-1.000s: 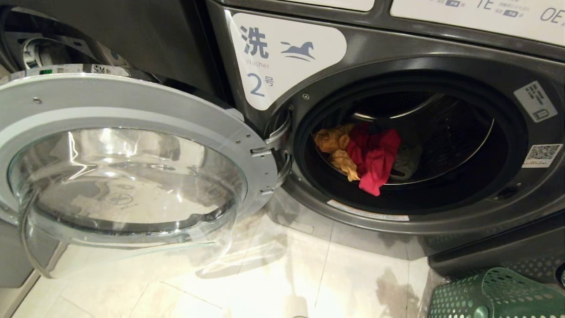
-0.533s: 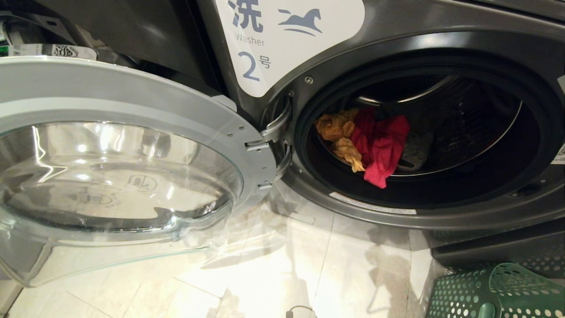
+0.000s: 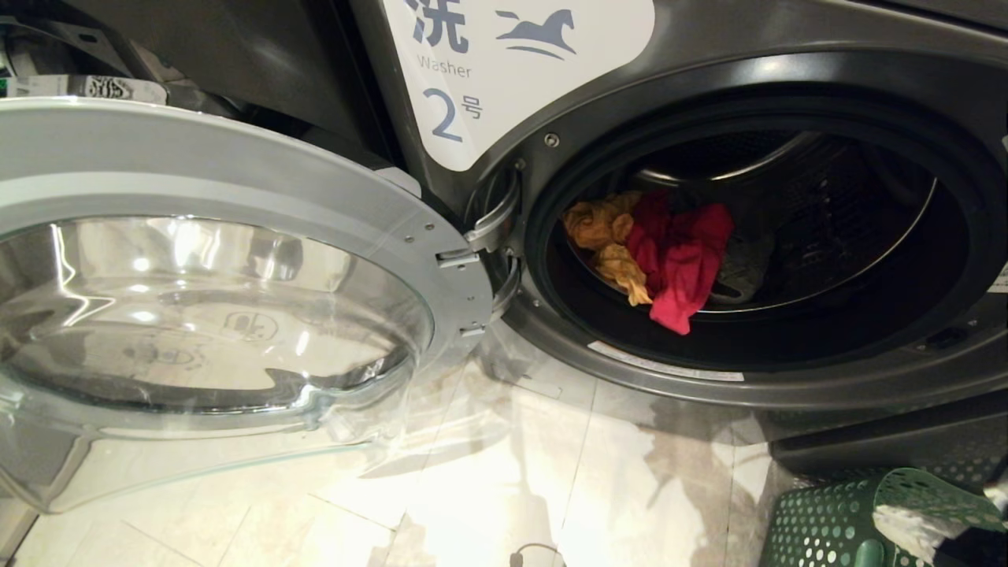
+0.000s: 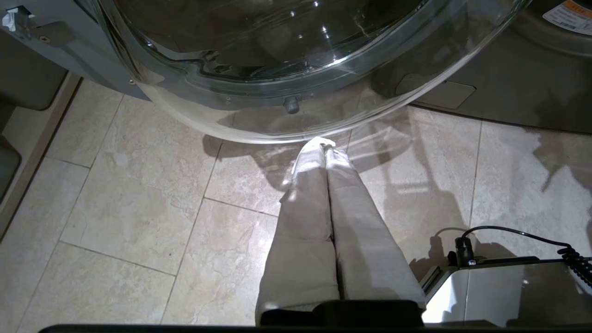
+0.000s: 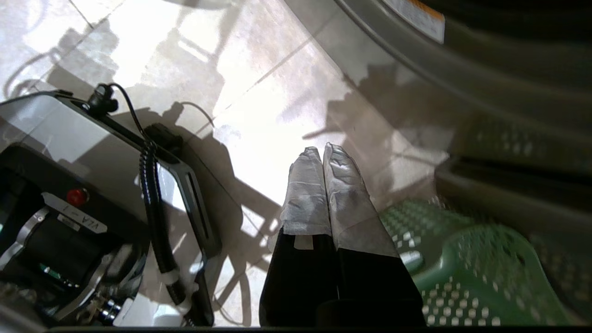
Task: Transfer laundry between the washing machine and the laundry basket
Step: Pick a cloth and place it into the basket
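Nearest, low over the tiled floor (image 4: pixel 138 222), the left gripper (image 4: pixel 323 147) hangs with its fingers pressed together, empty, just short of the open glass door (image 3: pixel 220 315). The right gripper (image 5: pixel 320 152) — also closed on nothing — sits beside the green laundry basket (image 5: pixel 467 277), which stands at the foot of the washing machine (image 3: pixel 709 71). Farther back, in the drum, the laundry (image 3: pixel 681 260) lies heaped — a mustard piece touching a red-pink one that droops over the drum's lip, a grey-green one behind.
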